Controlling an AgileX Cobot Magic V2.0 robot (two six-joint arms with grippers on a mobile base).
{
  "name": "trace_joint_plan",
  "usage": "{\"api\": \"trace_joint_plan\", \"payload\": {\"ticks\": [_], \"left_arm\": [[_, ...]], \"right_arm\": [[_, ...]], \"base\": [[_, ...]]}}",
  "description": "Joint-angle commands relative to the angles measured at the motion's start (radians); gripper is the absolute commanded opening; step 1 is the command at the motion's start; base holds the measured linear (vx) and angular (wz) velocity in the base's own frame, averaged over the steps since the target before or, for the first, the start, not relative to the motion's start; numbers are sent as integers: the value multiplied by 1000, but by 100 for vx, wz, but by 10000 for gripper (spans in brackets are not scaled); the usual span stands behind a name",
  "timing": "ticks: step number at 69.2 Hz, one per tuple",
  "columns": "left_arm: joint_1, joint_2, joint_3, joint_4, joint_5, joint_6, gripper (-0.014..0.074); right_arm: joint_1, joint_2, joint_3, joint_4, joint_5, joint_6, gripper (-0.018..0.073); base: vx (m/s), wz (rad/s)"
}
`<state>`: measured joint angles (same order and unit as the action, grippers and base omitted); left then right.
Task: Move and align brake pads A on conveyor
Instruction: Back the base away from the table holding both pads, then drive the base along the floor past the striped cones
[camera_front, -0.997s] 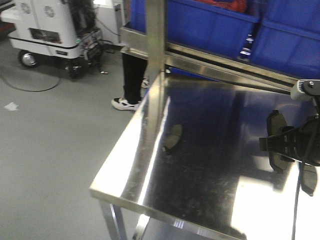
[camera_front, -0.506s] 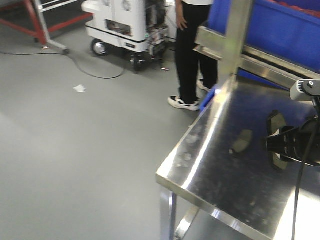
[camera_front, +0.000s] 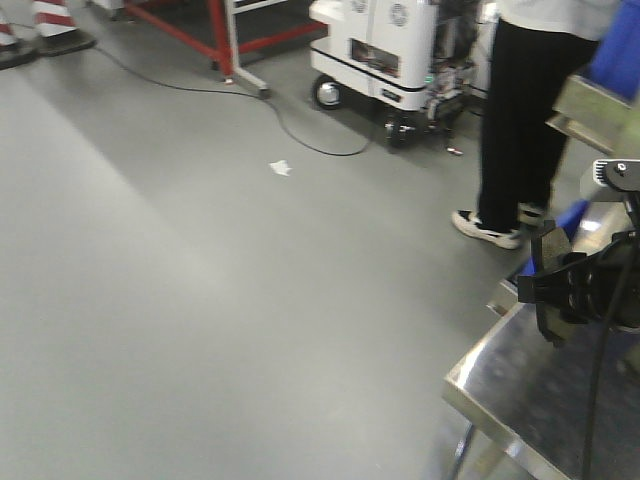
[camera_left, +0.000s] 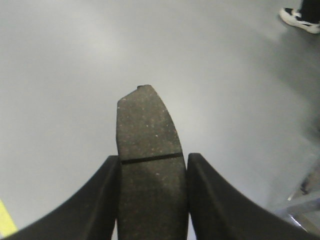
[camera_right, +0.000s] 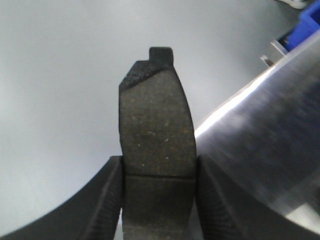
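the room has a smooth, flat grey floor (camera_front: 200, 300) with a soft shine. at 5 o'clock in the front view is the corner of a shiny steel tabletop (camera_front: 520, 390), with a bright edge and a dark middle that mirrors things. at 1 o'clock a person (camera_front: 520, 110) in black trousers stands by it, wearing a white and black shoe (camera_front: 487, 228). near 12 o'clock is a white cart (camera_front: 385, 50) on wheels. a red metal frame (camera_front: 215, 35) is at 11 o'clock, and a striped cone (camera_front: 55, 20) is in the far corner at 10 o'clock. a thin black cable (camera_front: 300, 135) curls over the floor, and a small white scrap of paper (camera_front: 281, 168) lies near it. at 3 o'clock a dark claw (camera_front: 560, 285) holds a pad upright by the tabletop's edge; i cannot tell which arm it is. in the left wrist view, the left claw (camera_left: 152, 165) is closed tight on a brake pad (camera_left: 147, 130), with one black finger on each long side. this pad is up in the air over the floor. it is long, a bit curved, grey-brown and rough with tiny pale specks, and a thin dark line runs across it. in the right wrist view, the right claw (camera_right: 159, 167) squeezes a second brake pad (camera_right: 155, 115) the same way, with ribbed black fingers. it has the same grainy face, a slanted top corner and a small dark square tab sticking up. it hangs over the floor, with the tabletop at 3 o'clock and a blue bin (camera_right: 310, 22) at 1 o'clock.
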<state>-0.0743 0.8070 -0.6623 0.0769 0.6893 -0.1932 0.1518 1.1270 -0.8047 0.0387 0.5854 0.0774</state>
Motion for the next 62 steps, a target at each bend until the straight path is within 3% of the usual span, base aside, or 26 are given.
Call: {"api": "trace_joint_plan", "payload": {"ticks": [1, 62], "left_arm": [[-7, -6, -27, 3, -74, -2, 163], [-7, -6, -27, 3, -74, -2, 163]], "right_arm": [[-2, -24, -30, -3, -75, -12, 67], [-2, -24, -30, -3, -75, -12, 67]], "base": [[10, 51], [14, 56]]}}
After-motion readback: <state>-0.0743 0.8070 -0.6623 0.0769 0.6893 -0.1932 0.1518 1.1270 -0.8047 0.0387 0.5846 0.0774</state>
